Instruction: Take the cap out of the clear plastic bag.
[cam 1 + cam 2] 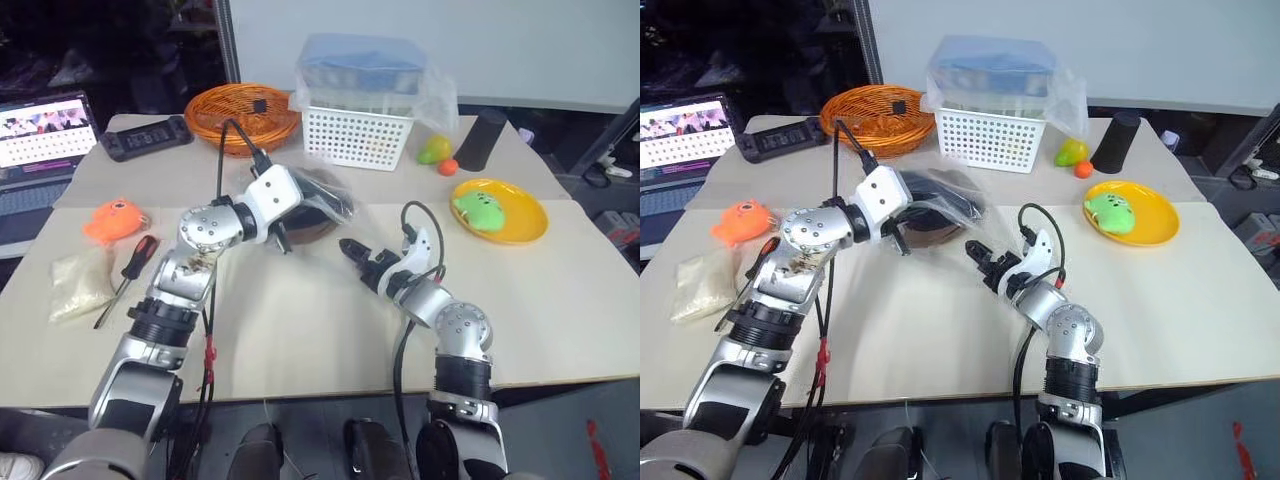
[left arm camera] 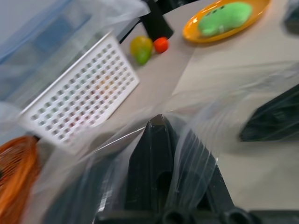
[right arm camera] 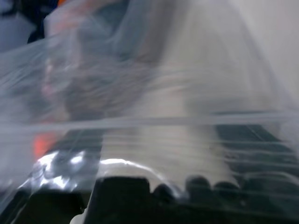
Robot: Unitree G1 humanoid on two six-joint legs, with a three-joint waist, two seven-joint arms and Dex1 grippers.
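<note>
Pale board covers your desk point(image 1: 300, 340), and everything sits on it. Your left tool point(image 1: 290, 215) is pressed together on the clear plastic bag point(image 1: 335, 200), pinching the film near the middle of the desk; in the left wrist view its fingers point(image 2: 156, 158) show closed with plastic draped over them. Your right tool point(image 1: 352, 252) stands spread wide, just right of the bag and close to its near edge, holding nothing. The cap point(image 1: 310, 215) lies inside the bag, dark brown, partly hidden behind your left wrist. The right wrist view is smeared with film, so it may already be touching plastic, though I can't be sure.

You look to be at the reach-in step: bag held, cap not yet gripped. Next, steer the right tool into the bag's mouth and close on fabric, not film.

Farther off stand a white basket point(image 1: 355, 135) and an orange wicker basket point(image 1: 240, 115); a yellow plate point(image 1: 520, 225) lies right, a screwdriver point(image 1: 130, 270) left.
</note>
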